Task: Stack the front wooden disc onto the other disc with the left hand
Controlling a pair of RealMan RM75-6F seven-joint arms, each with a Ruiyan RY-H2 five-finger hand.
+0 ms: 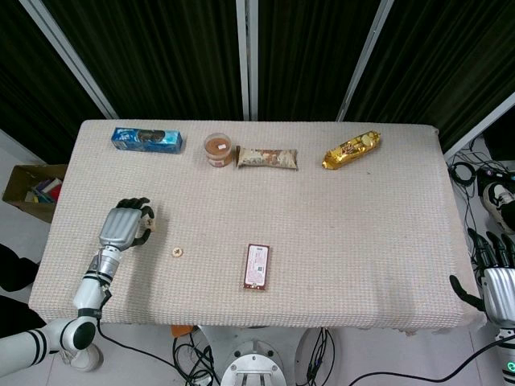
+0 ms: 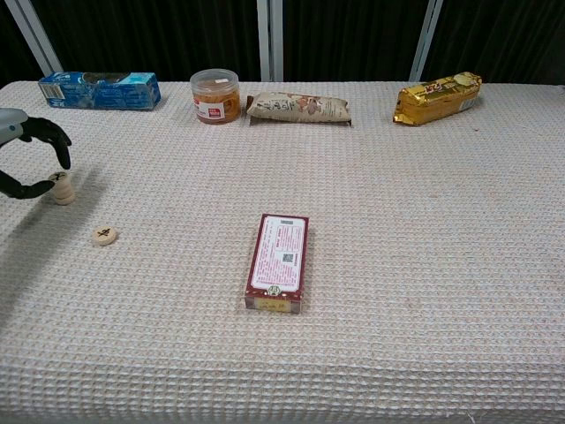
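Observation:
A thick stack of wooden discs (image 2: 64,189) stands at the table's left, also seen as the stack (image 1: 150,224) in the head view. My left hand (image 2: 26,155) arches over it, a fingertip (image 2: 65,162) just above its top and the thumb beside it, holding nothing. A single flat wooden disc (image 2: 104,235) lies nearer the front, right of the hand, the same disc (image 1: 178,252) in the head view. My left hand (image 1: 122,226) hides part of the stack there. My right hand (image 1: 497,283) hangs off the table's right front corner, fingers spread and empty.
A red box (image 2: 278,262) lies at the middle front. Along the back edge sit a blue biscuit box (image 2: 99,90), a clear-lidded jar (image 2: 214,95) with orange contents, a snack bar (image 2: 297,108) and a gold packet (image 2: 439,95). A cardboard box (image 1: 32,190) stands on the floor to the left.

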